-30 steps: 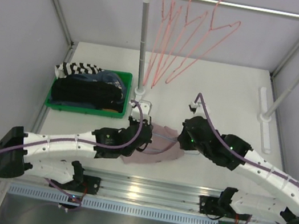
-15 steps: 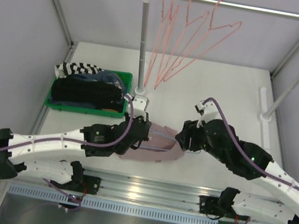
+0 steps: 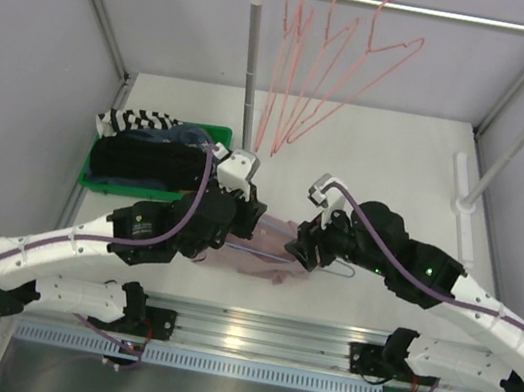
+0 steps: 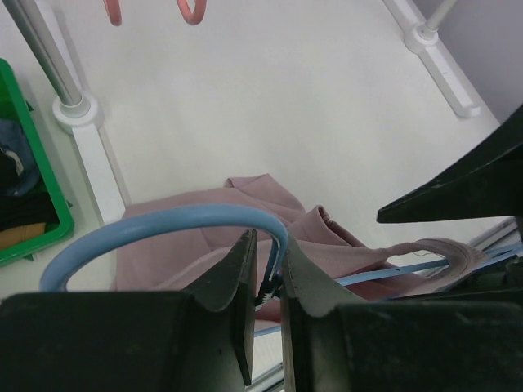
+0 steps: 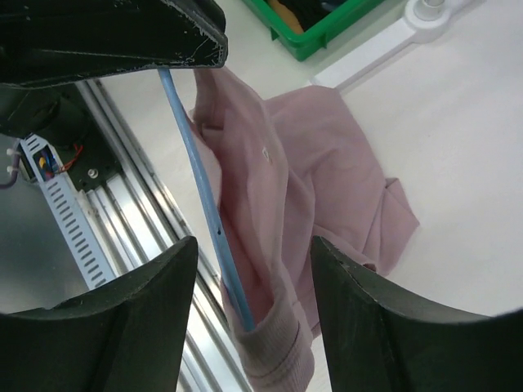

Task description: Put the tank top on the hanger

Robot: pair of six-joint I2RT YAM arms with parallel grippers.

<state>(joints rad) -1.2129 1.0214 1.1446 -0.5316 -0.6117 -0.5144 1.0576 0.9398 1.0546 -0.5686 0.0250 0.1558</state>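
The light-blue hanger [image 4: 163,219] is held up over the table, and my left gripper [image 4: 268,245] is shut on its neck just below the curved hook. The dusty-pink tank top [image 5: 310,163] hangs partly on it. One blue hanger arm [image 5: 200,188] runs inside the fabric and ends in a ribbed strap hem. My right gripper [image 5: 253,242] is open, with that arm end and the strap between its fingers but not pinched. In the top view the tank top [image 3: 265,263] lies bunched between the left gripper [image 3: 243,215] and the right gripper [image 3: 305,249].
A green bin [image 3: 102,183] of striped and dark clothes sits at the left. Behind stands a white rack [image 3: 249,82] with several pink hangers [image 3: 314,73]; its right foot [image 3: 468,207] is at the far right. An aluminium rail [image 3: 257,337] runs along the near edge.
My right gripper has opened and shifted left over the strap end. The left arm has risen with the hanger, and the tank top has bunched up more between the grippers.
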